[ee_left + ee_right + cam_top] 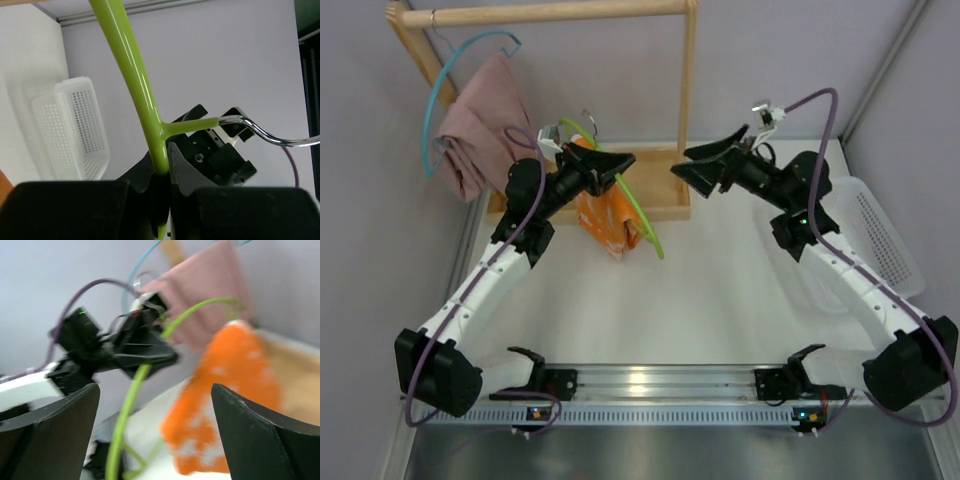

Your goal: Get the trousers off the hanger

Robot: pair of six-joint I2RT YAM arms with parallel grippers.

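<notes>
My left gripper [618, 162] is shut on a lime-green hanger [642, 215], held above the table near the wooden rack. In the left wrist view the hanger's green bar [145, 100] runs down between the shut jaws. Bright orange trousers with a white pattern [610, 220] hang from this hanger and also show in the right wrist view [235, 390]. Dusty pink trousers [485, 125] hang on a blue hanger [450, 90] on the rack's rod. My right gripper [682, 165] is open and empty, a short way right of the green hanger, facing it.
The wooden rack [688, 80] stands at the back, its base behind the orange trousers. A white mesh basket [880, 235] sits at the table's right side under my right arm; it also shows in the left wrist view [70, 130].
</notes>
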